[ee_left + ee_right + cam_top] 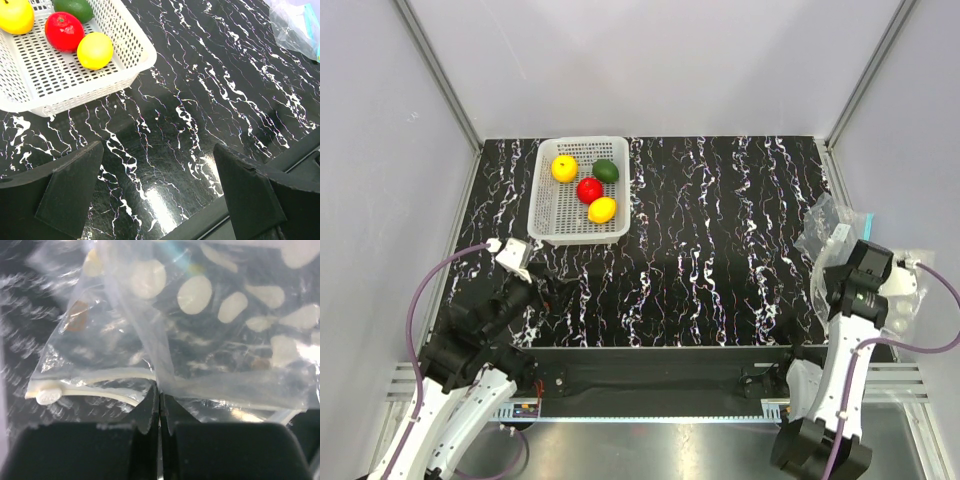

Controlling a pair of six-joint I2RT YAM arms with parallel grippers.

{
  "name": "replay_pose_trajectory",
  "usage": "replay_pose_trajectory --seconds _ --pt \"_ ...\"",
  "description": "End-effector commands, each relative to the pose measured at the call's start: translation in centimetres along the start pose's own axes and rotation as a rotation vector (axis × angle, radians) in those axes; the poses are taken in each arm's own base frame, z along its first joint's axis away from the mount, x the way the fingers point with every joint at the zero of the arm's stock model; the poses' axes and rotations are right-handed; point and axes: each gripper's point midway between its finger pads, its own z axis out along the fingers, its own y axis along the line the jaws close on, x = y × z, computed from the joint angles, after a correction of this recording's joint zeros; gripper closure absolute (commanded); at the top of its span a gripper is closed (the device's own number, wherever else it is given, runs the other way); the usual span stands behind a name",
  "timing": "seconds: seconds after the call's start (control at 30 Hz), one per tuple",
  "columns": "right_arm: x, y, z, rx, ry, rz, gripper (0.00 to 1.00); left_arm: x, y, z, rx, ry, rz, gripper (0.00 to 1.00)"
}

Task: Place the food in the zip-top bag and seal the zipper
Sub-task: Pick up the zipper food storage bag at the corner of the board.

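The food lies in a white mesh basket (542,228) at the back left: two yellow fruits (564,168) (602,209), a red one (589,190) and a dark green one (606,171). The left wrist view shows the red fruit (64,31) and a yellow fruit (95,50). My left gripper (157,195) is open and empty, hovering over the table in front of the basket. My right gripper (160,395) is shut on the dotted zip-top bag (195,295) at its pale zipper (100,377), at the table's right edge (825,232). The bag holds no fruit.
The zipper's white slider (49,396) sits at the strip's left end. More clear plastic (905,285) lies off the table's right side beside the right arm. Clear plastic with a bluish strip (300,25) shows far right in the left wrist view.
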Motion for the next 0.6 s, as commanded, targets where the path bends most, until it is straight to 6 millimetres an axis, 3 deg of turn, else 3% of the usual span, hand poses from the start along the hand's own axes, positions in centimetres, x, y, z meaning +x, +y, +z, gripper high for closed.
replay_pose_trajectory --seconds 0.0,0.07,0.17,0.3,0.47,0.5,0.57 --pt "1.0 7.0 -4.3 -0.386 0.133 -0.16 1.0 -1.1 -0.3 0.2 0.015 -0.04 0.01 0.01" --pt "1.8 9.0 -5.5 -0.495 0.202 -0.196 1.0 -1.1 -0.3 0.3 0.015 -0.039 0.008 0.01" --pt "5.0 12.3 -8.8 -0.733 0.423 -0.249 1.0 -1.3 -0.9 0.3 0.045 -0.036 0.019 0.01" --pt "7.7 14.4 -10.3 -0.782 0.482 -0.328 1.0 -2.0 -2.6 1.0 0.133 -0.029 -0.027 0.01" --pt "11.4 17.2 -12.4 -0.831 0.59 -0.333 1.0 -2.6 -4.7 4.3 0.22 0.033 -0.18 0.04" --pt "11.5 17.9 -12.9 -0.835 0.602 -0.317 1.0 -3.7 -5.2 4.9 0.239 -0.011 -0.188 0.04" --pt "11.8 18.4 -13.3 -0.825 0.609 -0.305 1.0 -4.0 -5.7 6.2 0.244 -0.028 -0.216 0.03"
